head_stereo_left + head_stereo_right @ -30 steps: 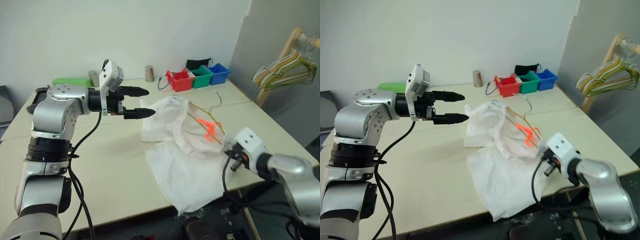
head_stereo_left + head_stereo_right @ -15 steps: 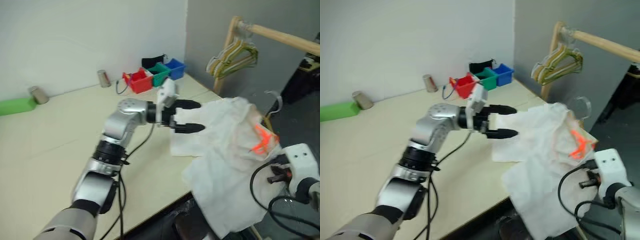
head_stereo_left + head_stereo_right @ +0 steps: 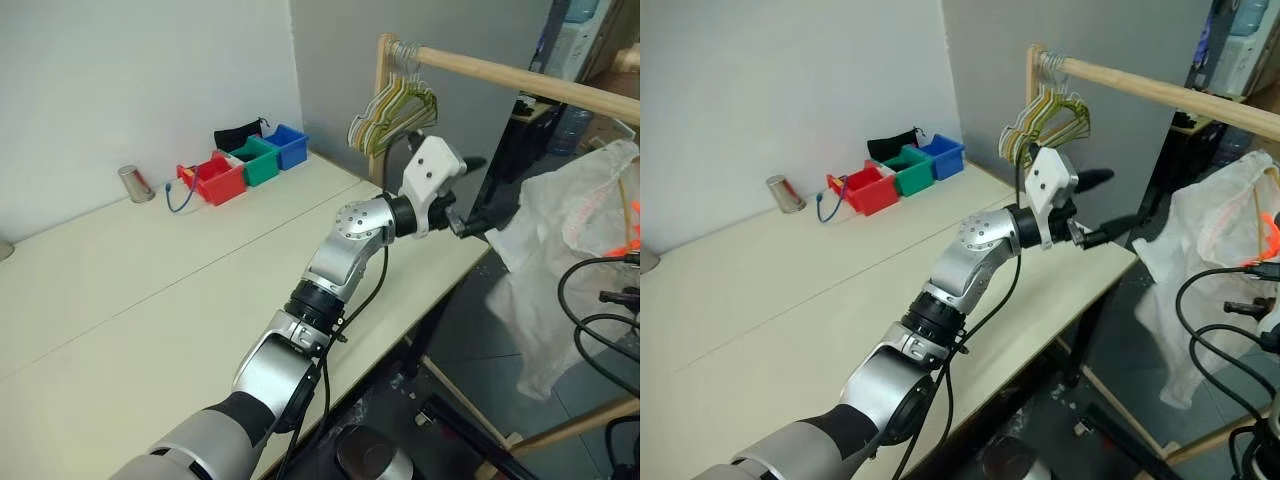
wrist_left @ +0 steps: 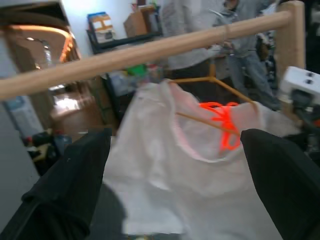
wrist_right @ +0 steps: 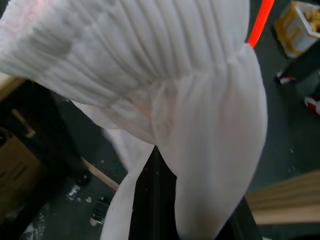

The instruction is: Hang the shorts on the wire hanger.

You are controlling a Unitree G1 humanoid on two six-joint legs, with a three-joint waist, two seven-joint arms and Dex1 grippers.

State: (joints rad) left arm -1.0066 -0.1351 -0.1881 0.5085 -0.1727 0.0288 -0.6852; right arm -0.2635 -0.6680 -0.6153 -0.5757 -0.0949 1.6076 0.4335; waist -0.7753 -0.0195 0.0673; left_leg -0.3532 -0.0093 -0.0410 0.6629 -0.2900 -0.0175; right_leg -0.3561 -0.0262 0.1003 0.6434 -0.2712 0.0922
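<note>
The white shorts (image 3: 560,230) hang in the air past the table's right edge, below the wooden rail. Their orange-red drawstring (image 4: 225,125) shows at the waistband. The thin yellow wire hanger (image 4: 192,79) runs through the waistband. My left gripper (image 3: 1123,200) reaches across toward the shorts and is open, level with them and a little short of the fabric. In the left wrist view the shorts (image 4: 190,165) hang between its spread fingers (image 4: 75,185). My right gripper (image 5: 155,200) is shut, with the fabric (image 5: 150,65) draped over its fingers; whether it also pinches the wire is hidden.
A wooden rail (image 3: 520,80) on a post carries a bunch of pale hangers (image 3: 395,105). On the table (image 3: 150,290) stand red, green and blue bins (image 3: 245,165) and a metal cup (image 3: 132,183). A person (image 4: 245,40) stands behind the rail.
The whole view has swung to the right. The shorts have come off the table and now hang beside the rail. My left arm has reached across after them, still open.
</note>
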